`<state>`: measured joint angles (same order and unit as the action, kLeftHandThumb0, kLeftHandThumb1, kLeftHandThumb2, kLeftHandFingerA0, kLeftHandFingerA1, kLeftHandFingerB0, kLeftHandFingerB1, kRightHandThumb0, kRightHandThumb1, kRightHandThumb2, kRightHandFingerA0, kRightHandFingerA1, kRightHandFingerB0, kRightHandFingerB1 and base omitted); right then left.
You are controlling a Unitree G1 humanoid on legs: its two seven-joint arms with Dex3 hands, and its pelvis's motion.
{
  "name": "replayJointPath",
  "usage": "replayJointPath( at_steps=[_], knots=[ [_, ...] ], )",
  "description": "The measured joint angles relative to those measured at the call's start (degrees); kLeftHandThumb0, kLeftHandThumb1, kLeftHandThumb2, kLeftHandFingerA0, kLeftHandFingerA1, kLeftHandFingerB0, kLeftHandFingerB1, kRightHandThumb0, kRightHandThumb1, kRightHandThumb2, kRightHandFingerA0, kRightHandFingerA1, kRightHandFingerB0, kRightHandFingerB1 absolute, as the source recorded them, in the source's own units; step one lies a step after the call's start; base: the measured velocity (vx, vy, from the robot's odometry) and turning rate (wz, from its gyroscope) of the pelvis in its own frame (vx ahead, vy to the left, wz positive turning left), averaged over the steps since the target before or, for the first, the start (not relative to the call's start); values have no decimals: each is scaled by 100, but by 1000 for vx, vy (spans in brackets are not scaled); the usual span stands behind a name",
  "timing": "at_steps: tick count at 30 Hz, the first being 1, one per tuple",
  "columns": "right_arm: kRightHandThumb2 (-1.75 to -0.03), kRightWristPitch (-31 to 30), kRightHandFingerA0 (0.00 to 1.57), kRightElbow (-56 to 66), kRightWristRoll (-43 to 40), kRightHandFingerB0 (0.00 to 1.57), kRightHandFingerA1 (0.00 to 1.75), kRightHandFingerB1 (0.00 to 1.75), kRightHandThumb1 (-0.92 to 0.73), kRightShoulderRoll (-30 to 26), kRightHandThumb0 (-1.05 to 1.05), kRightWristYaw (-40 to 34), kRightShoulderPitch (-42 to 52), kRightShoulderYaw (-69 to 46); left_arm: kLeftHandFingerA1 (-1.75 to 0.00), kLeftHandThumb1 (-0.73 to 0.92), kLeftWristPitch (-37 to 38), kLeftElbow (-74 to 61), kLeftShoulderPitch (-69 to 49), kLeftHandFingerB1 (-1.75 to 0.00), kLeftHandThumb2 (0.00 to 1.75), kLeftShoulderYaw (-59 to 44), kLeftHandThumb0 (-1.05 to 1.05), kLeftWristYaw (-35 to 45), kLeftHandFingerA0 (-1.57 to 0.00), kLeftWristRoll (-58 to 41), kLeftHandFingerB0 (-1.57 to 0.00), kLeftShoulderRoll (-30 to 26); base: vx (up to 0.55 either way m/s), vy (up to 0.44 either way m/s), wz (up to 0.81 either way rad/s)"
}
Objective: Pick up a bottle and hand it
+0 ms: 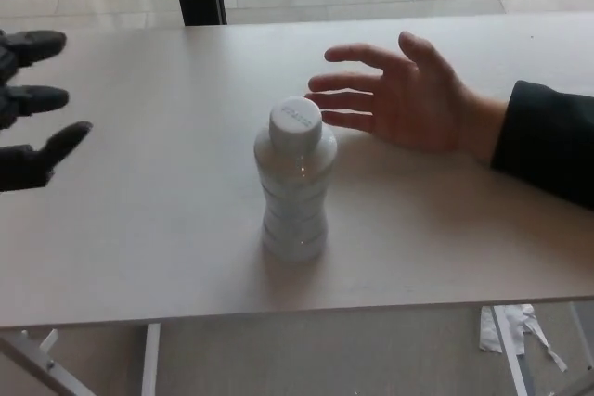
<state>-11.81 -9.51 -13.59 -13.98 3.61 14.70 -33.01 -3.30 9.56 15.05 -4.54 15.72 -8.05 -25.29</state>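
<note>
The bottle (295, 183) stands upright near the middle of the table (139, 229), white cap on top, touched by nothing. The robot's left hand (28, 104) shows at about nine o'clock from it, well apart, at the picture's left edge; its thumb and two thick fingers are spread wide and hold nothing. The right hand does not show at all. A person's hand (399, 95) hovers just beyond the bottle at about one to two o'clock, palm open, fingers stretched out and slightly apart, with a dark sleeve (548, 141) behind the wrist. It looks like a hand waiting to receive.

By my reading the task is at its first step, the reach: the bottle is not yet grasped and nothing has been handed over. The next move calls for the left hand to travel toward three o'clock across the bare tabletop, keep its fingers open until they flank the bottle's waist, then close around the body below the cap. A sideways knock could tip the tall bottle, so the approach should be level and slow.
</note>
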Motion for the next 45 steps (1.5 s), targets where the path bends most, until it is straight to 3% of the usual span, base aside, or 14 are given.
replayJointPath(
  at_steps=[2,7,11,12,13,21,22,28,29,32,34,42,43,45],
  knots=[
    [-81,0,135,-20,-3,29,147,59,-45,0,-74,0,-13,3,-73,36,-120,-284,-61,-56,81,256,-97,10,-18,44,-21,95,0,0,0],
    [-81,-1,134,-69,-22,29,147,59,-44,1,-73,-11,-60,5,-86,41,-315,-751,-319,-55,80,1078,-104,36,-31,316,-15,305,0,0,0],
    [-82,-8,137,-57,-33,27,146,59,-45,1,-74,-14,-61,7,-89,61,-312,-750,-411,-54,59,1538,-102,23,-6,619,-10,295,0,0,0],
    [-83,-7,139,-61,-34,28,143,60,-44,1,-76,-10,-63,9,-68,47,-309,-746,-416,-54,88,1638,-104,18,-5,699,-4,288,0,0,0],
    [-84,-7,139,-61,-33,27,143,60,-45,1,-74,-10,-63,11,-57,9,-304,-732,-414,-53,86,1719,-42,14,-4,759,0,283,0,0,0],
    [-82,-7,137,-61,-36,29,145,60,-45,1,-73,1,-60,28,-59,7,-243,-375,48,-54,84,2529,-42,-4,-6,1377,0,339,0,0,0],
    [-59,-7,130,-61,-38,32,156,56,-57,1,-68,1,-60,27,-67,44,-230,-315,172,-55,80,2616,-104,-5,-1,1462,-3,362,0,0,0],
    [-83,26,135,-95,-71,27,142,59,-44,-4,-73,77,-56,21,-68,58,-223,-53,704,-52,59,2848,-104,-30,0,1849,-2,640,0,0,0],
    [-82,30,132,-110,-78,26,143,58,-45,-7,-73,90,-57,17,-55,50,-225,-21,748,-46,98,2849,-94,-43,-1,1910,-3,698,0,0,0],
    [-81,29,129,-92,-66,25,144,57,-47,-31,-72,92,-50,35,-61,59,-256,25,806,-49,63,2848,-105,-88,0,2055,0,858,0,0,0],
    [-83,34,136,-87,-54,26,141,59,-45,-57,-73,96,-55,62,-48,55,-318,57,809,-24,102,2845,-98,-149,-2,2143,-3,1005,0,0,0],
    [-82,145,135,-264,-40,26,141,59,-45,-136,-73,152,-135,115,-35,55,-454,193,433,0,101,2772,-100,-389,0,2323,0,1500,0,0,0],
    [-82,151,137,-264,-42,27,142,59,-44,-143,-72,164,-135,114,-67,60,-481,195,336,0,60,2764,-100,-379,0,2311,0,1544,0,0,0],
    [-81,151,134,-243,-59,26,144,58,-45,-145,-72,181,-139,104,-76,56,-462,207,176,-8,97,2731,-105,-394,-20,2287,0,1653,0,0,0]
  ],
)
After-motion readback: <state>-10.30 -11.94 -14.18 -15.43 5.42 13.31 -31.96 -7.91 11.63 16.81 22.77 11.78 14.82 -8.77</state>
